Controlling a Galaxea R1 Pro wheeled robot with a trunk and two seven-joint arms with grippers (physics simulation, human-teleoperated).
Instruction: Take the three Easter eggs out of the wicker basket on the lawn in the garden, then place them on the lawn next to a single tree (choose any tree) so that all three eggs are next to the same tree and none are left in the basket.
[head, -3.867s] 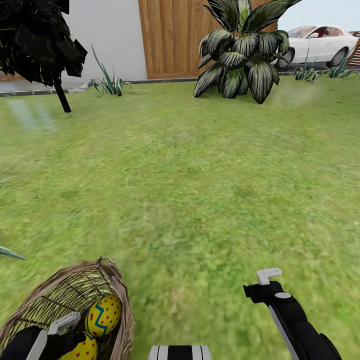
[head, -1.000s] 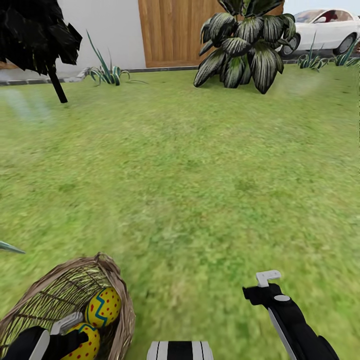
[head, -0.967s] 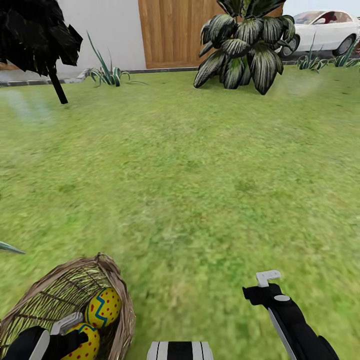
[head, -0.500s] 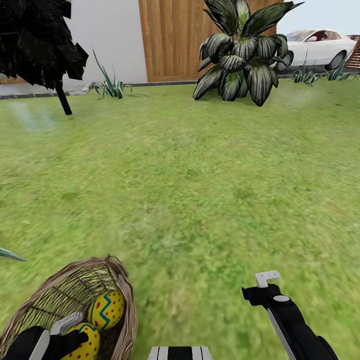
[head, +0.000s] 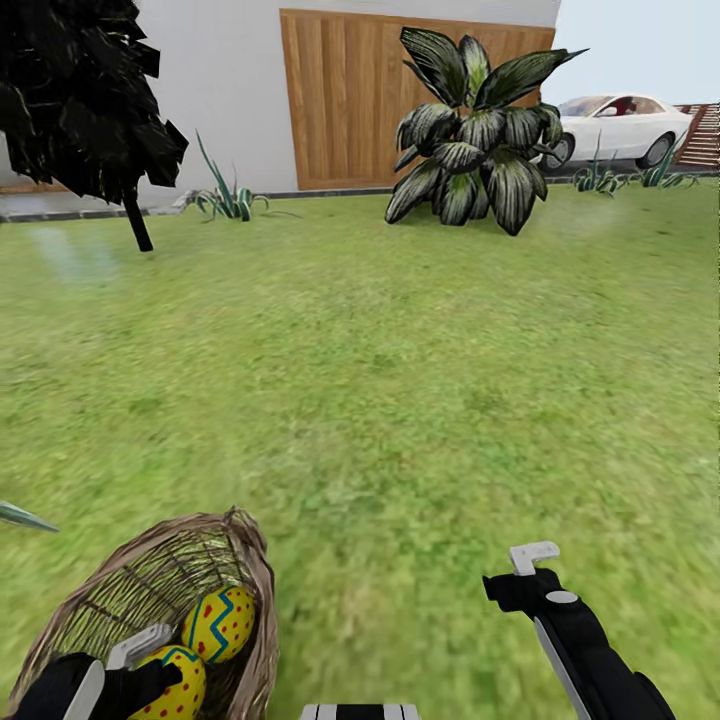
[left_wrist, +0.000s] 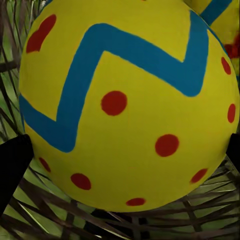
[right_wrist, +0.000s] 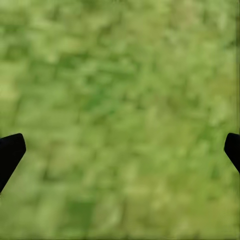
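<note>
The wicker basket (head: 150, 580) lies on the lawn (head: 400, 380) at the lower left of the head view. Two Easter eggs show inside it, one (head: 218, 622) near the rim and one (head: 170, 685) lower down beside my left arm. My left gripper (left_wrist: 120, 155) is open inside the basket, its dark fingertips (left_wrist: 12, 162) on either side of an egg (left_wrist: 125, 100). Another egg (left_wrist: 220, 15) peeks in behind it. The third egg is hidden. My right gripper (head: 530, 565) hangs open over bare grass (right_wrist: 120, 120). The slim-trunked tree is in view.
A dark-leaved shrub on a thin stem (head: 85, 100) stands at the far left. A big striped plant (head: 475, 150) grows before the wooden panel (head: 340, 100) of the white house. A white car (head: 615, 125) is parked far right. Wide grass lies ahead.
The whole picture has slid down as the head camera tilted up, showing more wall and sky. The arms, basket and eggs hold their places.
</note>
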